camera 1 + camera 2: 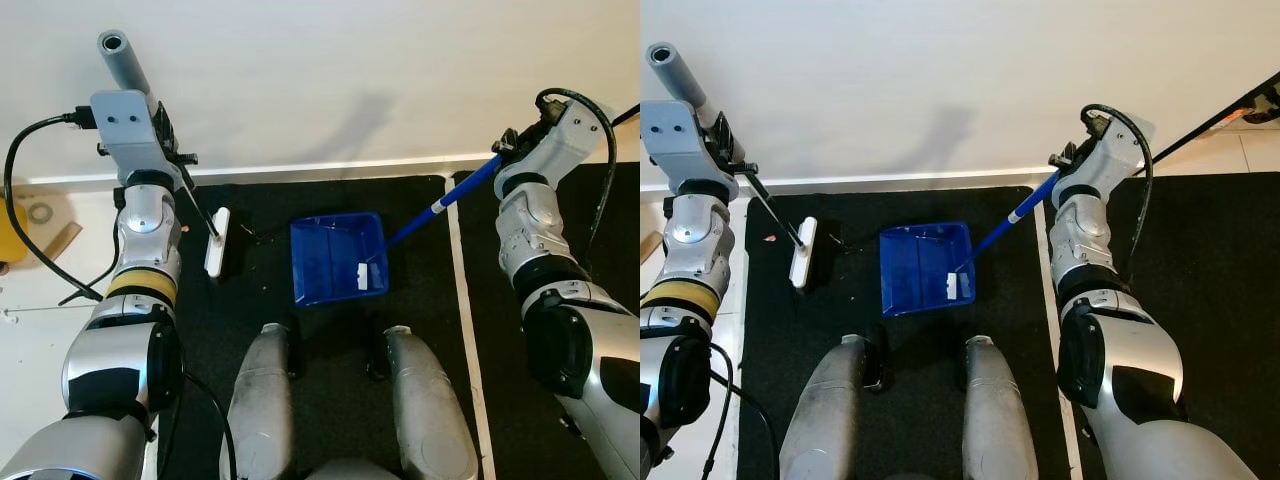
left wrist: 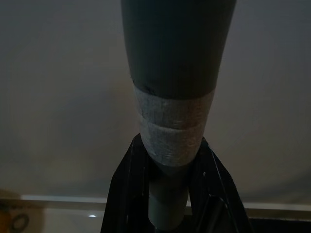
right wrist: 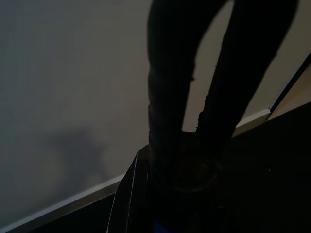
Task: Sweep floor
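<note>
A blue dustpan point(image 1: 338, 258) lies flat on the black mat point(image 1: 330, 340) in front of my legs. Its blue handle point(image 1: 440, 204) slants up to my right gripper point(image 1: 506, 148), which is shut on it near the wall. My left gripper point(image 1: 166, 132) is raised at the left and shut on a grey broom handle point(image 2: 172, 121) wrapped with pale tape. A thin black rod runs down from there to the white broom head point(image 1: 217, 243), which rests on the mat's left edge, a short way left of the dustpan. A tiny reddish crumb point(image 1: 768, 238) lies on the black mat beside the broom head.
A white wall point(image 1: 330, 80) with a baseboard point(image 1: 330, 168) stands just beyond the mat. A white stripe point(image 1: 466, 300) runs along the mat at the right. At the far left are a yellow object point(image 1: 8, 235), a tape roll point(image 1: 40, 212) and a black cable point(image 1: 40, 250).
</note>
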You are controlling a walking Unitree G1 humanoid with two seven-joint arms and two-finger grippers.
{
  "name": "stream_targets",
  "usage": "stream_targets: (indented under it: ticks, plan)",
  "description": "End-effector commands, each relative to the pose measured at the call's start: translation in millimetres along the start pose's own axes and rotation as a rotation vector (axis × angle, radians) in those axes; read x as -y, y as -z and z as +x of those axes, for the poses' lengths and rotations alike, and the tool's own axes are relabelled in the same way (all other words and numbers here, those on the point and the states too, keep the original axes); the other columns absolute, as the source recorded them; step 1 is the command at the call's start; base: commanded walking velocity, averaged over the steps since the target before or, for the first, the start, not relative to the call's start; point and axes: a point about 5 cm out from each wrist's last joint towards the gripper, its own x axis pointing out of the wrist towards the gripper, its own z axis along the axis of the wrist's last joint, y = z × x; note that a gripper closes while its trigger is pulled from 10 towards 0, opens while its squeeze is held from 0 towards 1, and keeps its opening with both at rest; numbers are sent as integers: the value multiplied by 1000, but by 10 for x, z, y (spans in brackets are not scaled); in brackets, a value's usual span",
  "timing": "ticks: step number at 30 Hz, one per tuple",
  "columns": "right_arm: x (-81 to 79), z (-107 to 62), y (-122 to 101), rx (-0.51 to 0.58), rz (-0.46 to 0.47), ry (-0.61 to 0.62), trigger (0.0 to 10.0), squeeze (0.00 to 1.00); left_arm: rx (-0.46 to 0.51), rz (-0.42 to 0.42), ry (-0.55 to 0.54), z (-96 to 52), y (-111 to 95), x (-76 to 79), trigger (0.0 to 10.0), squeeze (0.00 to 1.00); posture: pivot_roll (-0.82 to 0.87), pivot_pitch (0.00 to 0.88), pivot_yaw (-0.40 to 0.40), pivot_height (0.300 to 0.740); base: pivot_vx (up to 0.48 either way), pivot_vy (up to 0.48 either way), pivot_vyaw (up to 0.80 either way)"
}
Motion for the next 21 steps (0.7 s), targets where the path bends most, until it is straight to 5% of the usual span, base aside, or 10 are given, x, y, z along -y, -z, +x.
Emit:
stream_targets:
  ticks: [1,6,8,10,12,15,21]
  plan:
    - [-7,-81,200,-60,-72,14,10000,0,1,28,-2,-6,5,-85,10000,0,4,472,-45,740,0,0,0]
    - [-319,-161,304,-66,-96,-62,10000,0,-7,26,-11,-17,27,-115,10000,0,-10,460,-58,740,0,0,0]
    - [-319,-161,304,-66,-96,-62,10000,0,-7,26,-11,-17,27,-115,10000,0,-10,460,-58,740,0,0,0]
    - [-590,-294,446,-75,-123,-138,10000,0,-14,25,-13,-34,53,-118,10000,0,-15,445,-60,740,0,0,0]
    - [-590,-294,446,-75,-123,-138,10000,0,-14,25,-13,-34,53,-118,10000,0,-15,445,-60,740,0,0,0]
    - [-907,-504,597,-62,-142,-167,10000,0,-21,22,-15,-33,62,-118,10000,0,-25,454,-72,740,0,0,0]
    - [-929,-528,560,-15,-123,-89,10000,0,-12,18,-23,-25,46,-133,10000,0,-17,457,-74,740,0,0,0]
